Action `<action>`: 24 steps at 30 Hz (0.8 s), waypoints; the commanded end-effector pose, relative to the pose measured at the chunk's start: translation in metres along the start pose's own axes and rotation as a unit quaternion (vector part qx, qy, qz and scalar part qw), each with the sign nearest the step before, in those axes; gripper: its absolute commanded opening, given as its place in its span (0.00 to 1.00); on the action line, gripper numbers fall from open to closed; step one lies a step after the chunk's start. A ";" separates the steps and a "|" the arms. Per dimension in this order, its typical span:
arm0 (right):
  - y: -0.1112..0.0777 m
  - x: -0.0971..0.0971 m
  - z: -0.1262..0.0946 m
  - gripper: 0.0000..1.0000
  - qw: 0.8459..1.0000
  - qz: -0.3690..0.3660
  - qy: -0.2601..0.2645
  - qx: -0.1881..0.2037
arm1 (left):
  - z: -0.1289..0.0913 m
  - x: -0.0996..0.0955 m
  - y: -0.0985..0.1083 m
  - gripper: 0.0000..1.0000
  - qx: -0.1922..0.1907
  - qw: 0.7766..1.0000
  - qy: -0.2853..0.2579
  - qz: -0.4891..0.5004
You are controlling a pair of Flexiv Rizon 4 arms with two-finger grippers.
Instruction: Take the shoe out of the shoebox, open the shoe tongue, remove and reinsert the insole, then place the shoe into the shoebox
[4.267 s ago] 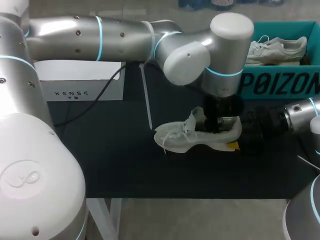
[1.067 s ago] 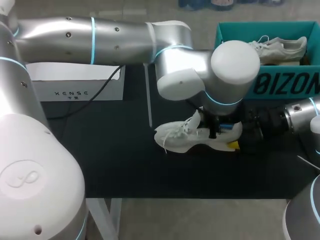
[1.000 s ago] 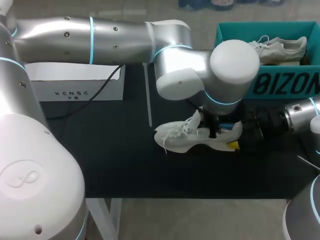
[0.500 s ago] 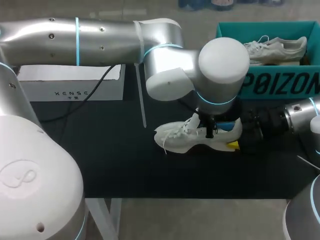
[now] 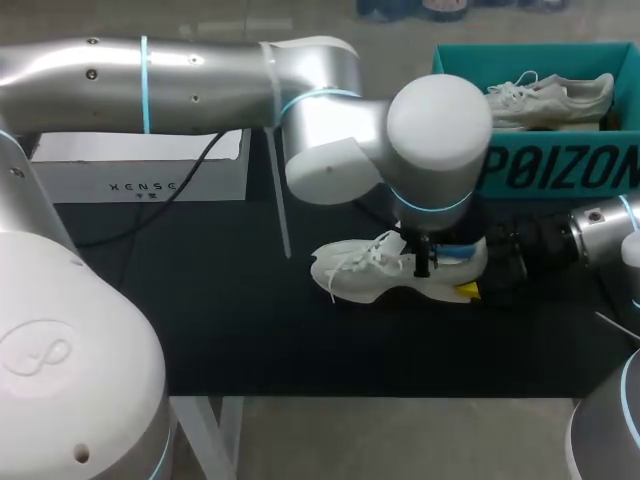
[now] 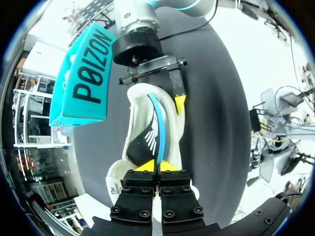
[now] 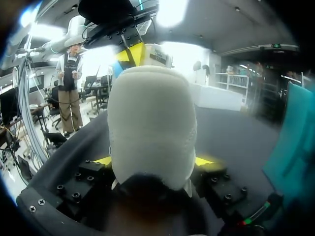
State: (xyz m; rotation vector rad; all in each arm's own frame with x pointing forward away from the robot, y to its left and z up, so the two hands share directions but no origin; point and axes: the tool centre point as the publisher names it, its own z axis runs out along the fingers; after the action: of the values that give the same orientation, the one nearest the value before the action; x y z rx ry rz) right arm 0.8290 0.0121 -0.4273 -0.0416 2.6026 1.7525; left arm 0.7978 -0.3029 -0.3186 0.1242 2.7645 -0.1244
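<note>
**Insole pinched, heel braced: draw it out straight**

Head view: the shoe (image 5: 375, 278) sits on the tabletop (image 5: 250, 320), toe toward 9 o'clock and heel toward 3 o'clock. The shoebox (image 5: 560, 165) stands at 2 o'clock from it with a second shoe (image 5: 555, 98) inside. My left gripper (image 5: 422, 262) hangs over the shoe's opening, and my right gripper (image 5: 472, 272) meets the heel from 3 o'clock. The left wrist covers the collar, so only a sliver of blue insole (image 5: 456, 250) shows.

Left wrist view: my fingers are pressed together on the insole's edge, and the insole runs ahead of them into the shoe. I judge this to be the removal step. I should pull slowly along the shoe's length, so the insole slides instead of folding. How much of it sits under the toe is hidden.

Right wrist view: the heel fills the gap, and both fingers (image 7: 204, 161) clamp its sides. That hold must be firm, or the shoe may lift with the insole. The heel blocks my view of all but the top of the tongue.
</note>
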 end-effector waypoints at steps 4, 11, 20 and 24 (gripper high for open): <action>-0.002 0.000 0.003 0.00 1.000 0.001 -0.002 0.001 | -0.003 0.004 -0.008 0.00 0.009 1.000 -0.001 0.001; -0.002 0.000 0.003 0.00 1.000 0.001 -0.002 0.001 | -0.014 0.010 -0.002 0.00 0.032 0.999 -0.013 -0.008; -0.002 0.000 0.003 0.00 1.000 0.001 -0.002 0.001 | -0.017 0.020 0.013 0.00 0.050 0.998 -0.015 -0.037; -0.002 0.000 0.003 0.00 1.000 0.001 -0.002 0.001 | -0.018 0.022 0.016 0.00 0.055 0.998 -0.012 -0.042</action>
State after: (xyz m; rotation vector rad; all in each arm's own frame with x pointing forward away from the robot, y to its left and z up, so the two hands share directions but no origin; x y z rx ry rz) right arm 0.8284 0.0129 -0.4275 -0.0429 2.6024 1.7536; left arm 0.7755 -0.2917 -0.3138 0.0294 2.7415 -0.2644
